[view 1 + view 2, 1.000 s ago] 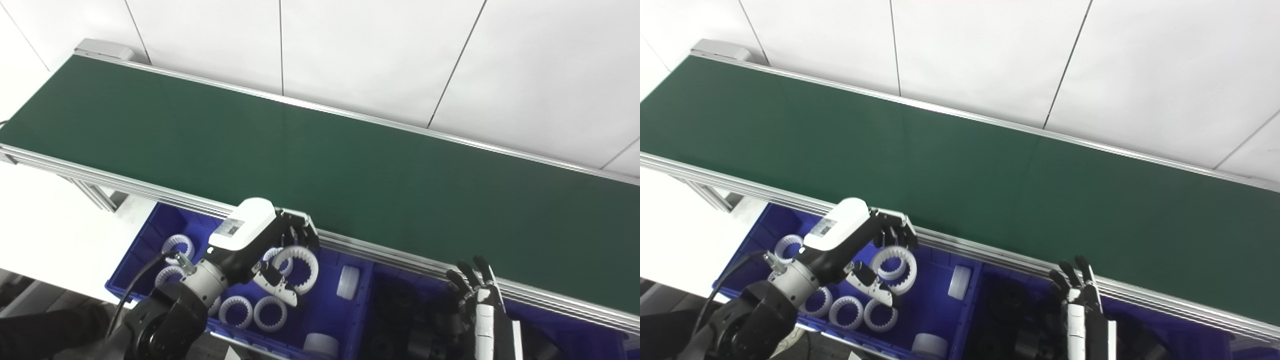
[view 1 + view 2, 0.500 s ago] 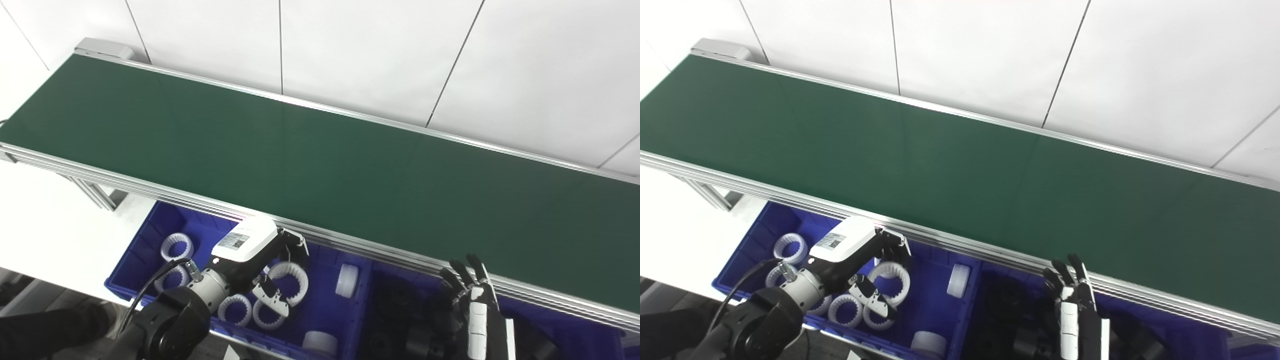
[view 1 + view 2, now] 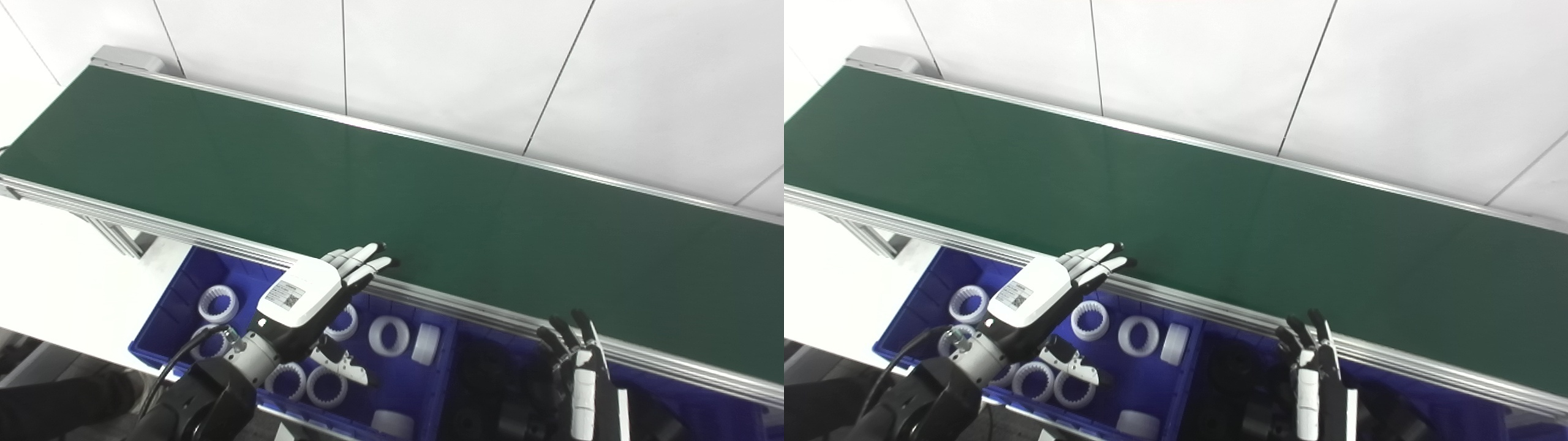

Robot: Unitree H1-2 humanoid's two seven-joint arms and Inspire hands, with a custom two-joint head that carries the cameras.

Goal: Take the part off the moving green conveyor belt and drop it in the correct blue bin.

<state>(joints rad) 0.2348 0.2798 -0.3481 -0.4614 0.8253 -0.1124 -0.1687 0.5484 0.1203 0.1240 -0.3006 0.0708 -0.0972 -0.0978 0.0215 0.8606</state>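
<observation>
The green conveyor belt [image 3: 392, 184] runs from upper left to lower right and carries no part. My left hand [image 3: 318, 294] is open and empty, fingers stretched out over the left blue bin [image 3: 177, 294] toward the belt's near rail. A white toothed ring [image 3: 389, 335] lies in that bin just right of the hand, apart from it. My right hand [image 3: 579, 380] is open and empty at the bottom, over the right bin [image 3: 686, 392] holding dark parts [image 3: 490, 383].
Several more white rings [image 3: 217, 303] and white discs [image 3: 425, 344] lie in the left bin. The aluminium rail [image 3: 465, 306] of the belt runs just above both bins. A white tiled wall stands behind the belt.
My left hand opened and let go of the white ring, which now lies in the left bin. The hand's fingers stretched out and rose. The right hand barely moved.
</observation>
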